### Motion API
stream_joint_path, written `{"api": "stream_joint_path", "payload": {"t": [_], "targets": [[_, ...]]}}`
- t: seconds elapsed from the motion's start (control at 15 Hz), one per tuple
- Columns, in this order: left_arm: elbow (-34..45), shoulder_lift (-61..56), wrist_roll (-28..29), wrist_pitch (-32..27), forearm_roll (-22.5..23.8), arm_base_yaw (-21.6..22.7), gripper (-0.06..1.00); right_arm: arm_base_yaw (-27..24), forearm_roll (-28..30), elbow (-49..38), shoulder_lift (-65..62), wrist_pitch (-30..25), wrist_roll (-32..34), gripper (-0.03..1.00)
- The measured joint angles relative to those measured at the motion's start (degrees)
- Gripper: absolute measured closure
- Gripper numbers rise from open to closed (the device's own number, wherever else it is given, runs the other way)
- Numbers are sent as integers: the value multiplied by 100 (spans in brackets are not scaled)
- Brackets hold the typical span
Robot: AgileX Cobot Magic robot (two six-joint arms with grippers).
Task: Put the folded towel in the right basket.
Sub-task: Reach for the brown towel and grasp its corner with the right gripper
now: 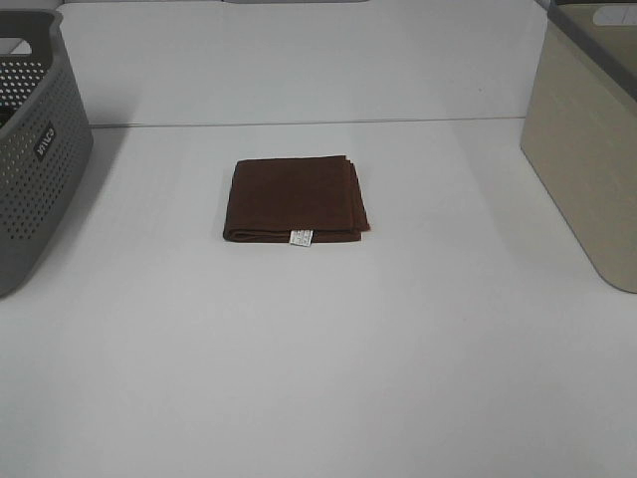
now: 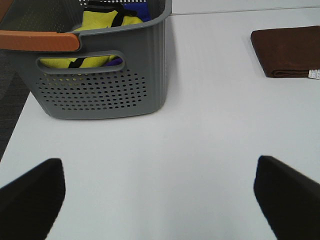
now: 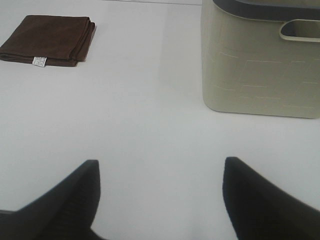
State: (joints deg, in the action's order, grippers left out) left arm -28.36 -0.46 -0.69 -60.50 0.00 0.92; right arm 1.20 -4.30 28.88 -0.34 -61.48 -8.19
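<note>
A folded brown towel (image 1: pixel 296 200) with a small white tag lies flat in the middle of the white table. It also shows in the left wrist view (image 2: pixel 287 50) and in the right wrist view (image 3: pixel 49 39). The beige right basket (image 1: pixel 587 139) stands at the right edge; it also shows in the right wrist view (image 3: pixel 260 60). My left gripper (image 2: pixel 160 200) is open and empty over bare table, far from the towel. My right gripper (image 3: pixel 160 200) is open and empty, near the beige basket. Neither gripper shows in the high view.
A grey perforated basket (image 1: pixel 30 149) stands at the left edge. In the left wrist view this basket (image 2: pixel 100 80) holds yellow and blue cloth and has an orange handle. The white table (image 1: pixel 318 378) has a seam line behind the towel.
</note>
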Motion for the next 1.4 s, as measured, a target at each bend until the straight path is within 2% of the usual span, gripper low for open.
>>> {"api": "stream_joint_path", "payload": {"t": [1.4], "targets": [[0, 0, 0, 0, 0, 0, -3, 0, 0, 0, 0, 0, 0, 30]]}}
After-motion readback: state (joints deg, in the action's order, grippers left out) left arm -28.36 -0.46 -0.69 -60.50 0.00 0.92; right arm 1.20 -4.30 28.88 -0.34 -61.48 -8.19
